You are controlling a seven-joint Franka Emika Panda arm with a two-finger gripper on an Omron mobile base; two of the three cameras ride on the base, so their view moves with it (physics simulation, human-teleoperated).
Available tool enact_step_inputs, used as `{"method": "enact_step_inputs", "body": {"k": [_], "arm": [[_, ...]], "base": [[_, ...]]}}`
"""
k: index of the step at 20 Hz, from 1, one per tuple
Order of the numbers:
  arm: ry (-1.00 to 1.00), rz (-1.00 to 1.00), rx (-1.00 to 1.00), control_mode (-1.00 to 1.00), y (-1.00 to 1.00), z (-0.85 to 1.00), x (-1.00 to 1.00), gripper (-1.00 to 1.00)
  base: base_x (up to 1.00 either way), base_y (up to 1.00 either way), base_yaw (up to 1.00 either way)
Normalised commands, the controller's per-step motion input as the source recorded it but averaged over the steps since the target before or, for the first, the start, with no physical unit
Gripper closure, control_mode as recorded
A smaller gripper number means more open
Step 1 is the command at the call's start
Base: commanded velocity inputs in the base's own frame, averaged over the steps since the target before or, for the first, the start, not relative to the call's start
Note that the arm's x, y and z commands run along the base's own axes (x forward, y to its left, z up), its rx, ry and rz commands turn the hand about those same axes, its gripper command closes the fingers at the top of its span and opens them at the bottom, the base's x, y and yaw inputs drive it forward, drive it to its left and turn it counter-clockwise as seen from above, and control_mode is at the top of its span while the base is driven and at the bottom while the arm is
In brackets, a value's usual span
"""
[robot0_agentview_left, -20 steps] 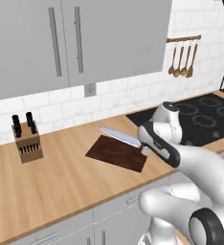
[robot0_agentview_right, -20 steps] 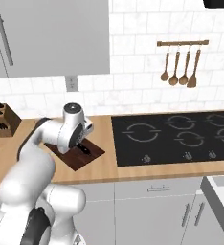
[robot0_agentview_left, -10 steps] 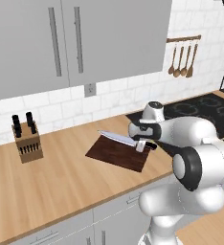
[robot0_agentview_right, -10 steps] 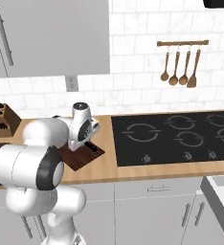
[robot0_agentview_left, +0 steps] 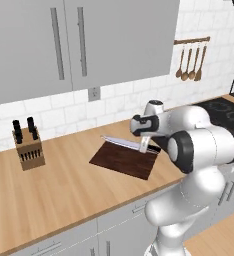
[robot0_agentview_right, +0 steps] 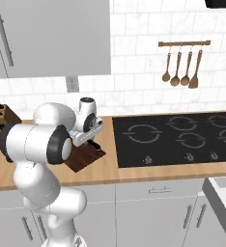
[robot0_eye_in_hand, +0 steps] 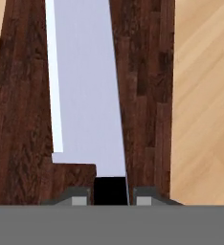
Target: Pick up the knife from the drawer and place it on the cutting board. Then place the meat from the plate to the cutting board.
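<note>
Gripper (robot0_agentview_left: 143, 145) pinching knife (robot0_agentview_left: 123, 143) by black handle, blade held level just above board (robot0_agentview_left: 123, 160), pointing toward knife block (robot0_agentview_left: 29, 148). Board flat on tabletop (robot0_agentview_left: 54, 192). Hob (robot0_agentview_right: 177, 137) right of board.

The knife (robot0_agentview_left: 123, 143) lies over the cutting board (robot0_agentview_left: 120, 161), beside the hob (robot0_agentview_right: 177, 137).

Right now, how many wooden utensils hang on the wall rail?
4, side by side on the rail above the hob: utensils at and. None seems hidden.
</note>
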Motion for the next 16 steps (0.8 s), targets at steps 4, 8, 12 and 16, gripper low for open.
{"method": "enact_step_inputs", "body": {"k": [4,8,12,16], "arm": [[0.00,0.00,0.00,-1.00,0.04,-0.47,0.01,1.00],[0.00,-0.03,0.00,-1.00,0.09,-0.40,0.28,1.00],[0.00,-0.05,0.00,-1.00,0.00,-0.20,0.37,1.00],[0.00,-0.08,0.00,-1.00,0.00,-0.18,0.19,1.00]], "base": [[0.00,0.00,0.00],[0.00,0.00,0.00],[0.00,0.00,0.00],[0.00,0.00,0.00]]}}
